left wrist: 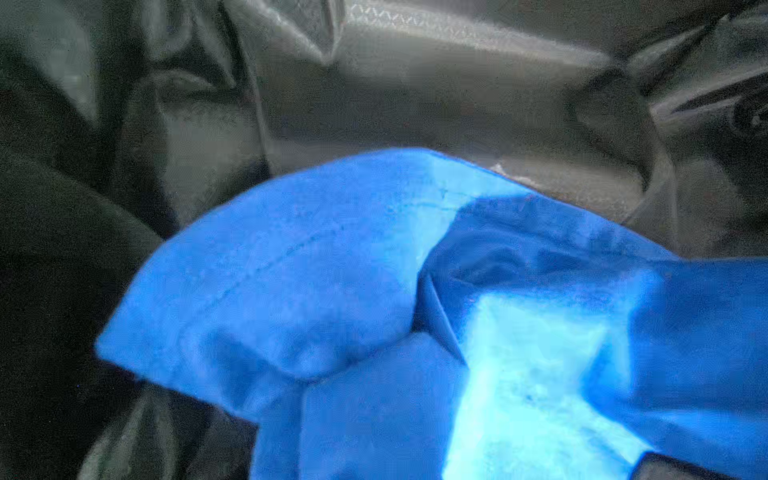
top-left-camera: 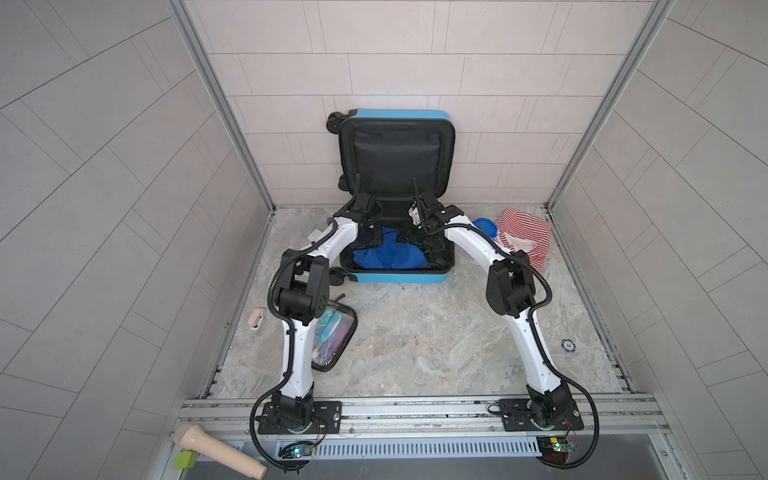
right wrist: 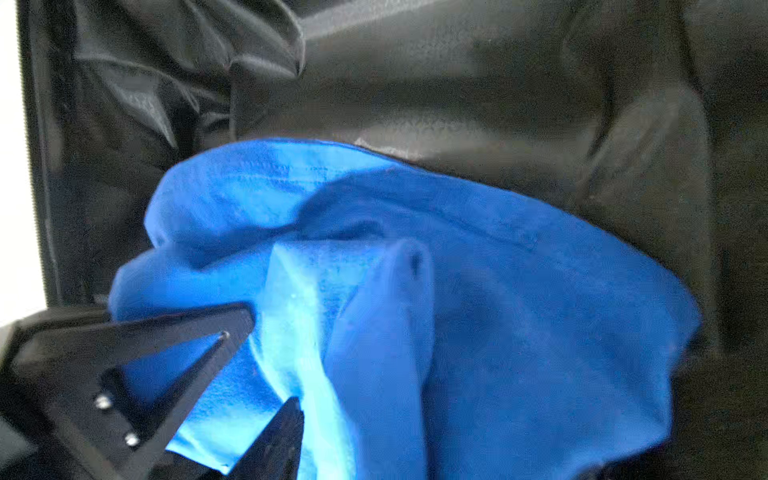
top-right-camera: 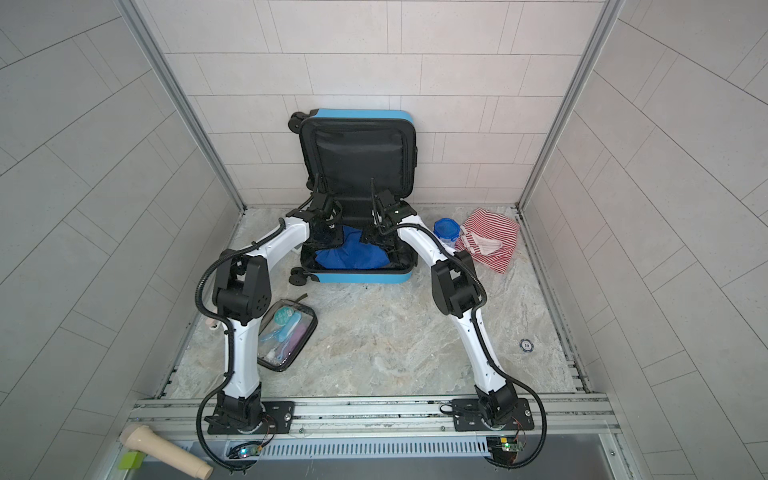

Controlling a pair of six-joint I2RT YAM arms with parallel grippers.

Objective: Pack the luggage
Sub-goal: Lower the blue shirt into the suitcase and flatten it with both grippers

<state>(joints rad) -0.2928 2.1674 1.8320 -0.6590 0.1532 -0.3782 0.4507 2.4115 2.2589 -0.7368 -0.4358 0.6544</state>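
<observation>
Left arm [top-left-camera: 297, 353] and right arm [top-left-camera: 532, 353]: white link shells, black joint housings, black corrugated cable conduits [top-left-camera: 271, 291], black bolted base plates [top-left-camera: 328, 409]. Right gripper [right wrist: 270, 365]: black triangular fingers [right wrist: 166, 328], 2 silver screws [right wrist: 103, 401].

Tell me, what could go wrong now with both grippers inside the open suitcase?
The blue cloth lies between the open jaws of the right gripper; pulling back might drag it out. The bunched heap could keep the luggage from closing. Its raised lid stands just behind both arms; a bump may tip it down.
</observation>
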